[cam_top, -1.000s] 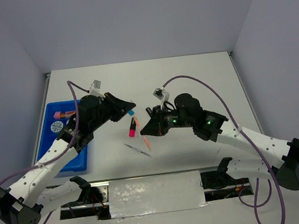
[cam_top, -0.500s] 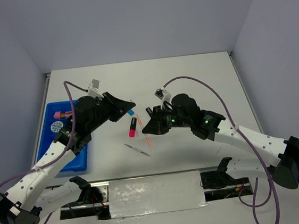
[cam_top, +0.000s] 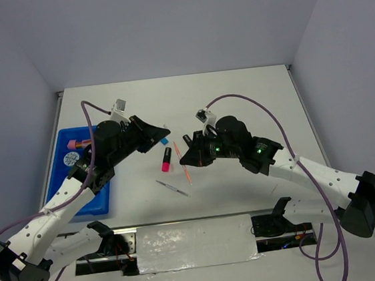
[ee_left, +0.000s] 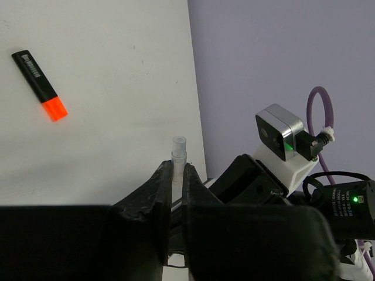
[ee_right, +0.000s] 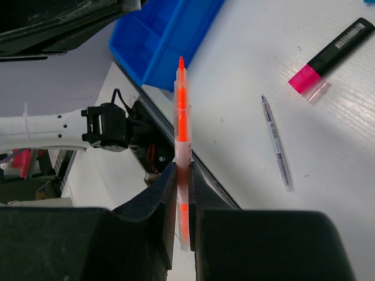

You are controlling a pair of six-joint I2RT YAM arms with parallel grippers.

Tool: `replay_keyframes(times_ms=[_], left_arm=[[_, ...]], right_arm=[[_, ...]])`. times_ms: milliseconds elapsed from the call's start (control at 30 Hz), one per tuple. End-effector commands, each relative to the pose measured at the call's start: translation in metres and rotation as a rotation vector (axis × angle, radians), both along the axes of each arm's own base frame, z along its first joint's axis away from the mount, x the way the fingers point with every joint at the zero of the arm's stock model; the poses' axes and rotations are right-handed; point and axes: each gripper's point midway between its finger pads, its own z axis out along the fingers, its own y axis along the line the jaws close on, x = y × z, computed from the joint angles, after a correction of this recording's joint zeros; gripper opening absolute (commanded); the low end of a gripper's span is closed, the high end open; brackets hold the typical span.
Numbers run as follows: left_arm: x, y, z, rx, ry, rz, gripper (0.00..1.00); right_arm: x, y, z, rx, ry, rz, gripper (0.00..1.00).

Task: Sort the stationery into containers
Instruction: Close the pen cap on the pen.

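the blue tray (cam_top: 90, 199) at the worktop's left edge already holds a pink cylinder (cam_top: 74, 143) and a patterned roll (cam_top: 72, 158). the rest looks unsorted. a pink highlighter (cam_top: 166, 159), an orange highlighter (ee_left: 40, 85) and a thin clear pen (cam_top: 172, 188) lie loose on the worktop (cam_top: 237, 102). the right end effector (ee_right: 182, 175) is clamped on an orange pen (ee_right: 182, 117) near the pink highlighter. the left end effector (ee_left: 177, 175) pinches a clear-tipped item (ee_left: 178, 149) i cannot identify. i judge the job under halfway.

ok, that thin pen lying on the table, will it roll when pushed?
Pen looks slim and round, flat on the smooth table: it probably rolls if nudged sideways. Likely light and stiff. Lying so low, it may be hard to pinch cleanly.
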Motion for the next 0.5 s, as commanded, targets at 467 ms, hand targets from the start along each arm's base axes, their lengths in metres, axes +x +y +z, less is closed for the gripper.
replay_keyframes(times_ms=[467], left_arm=[[0.001,-0.012,0.004,0.020,-0.071,-0.075,0.00]], right_arm=[[0.008,0.002,0.033,0.048,-0.087,0.005,0.00]])
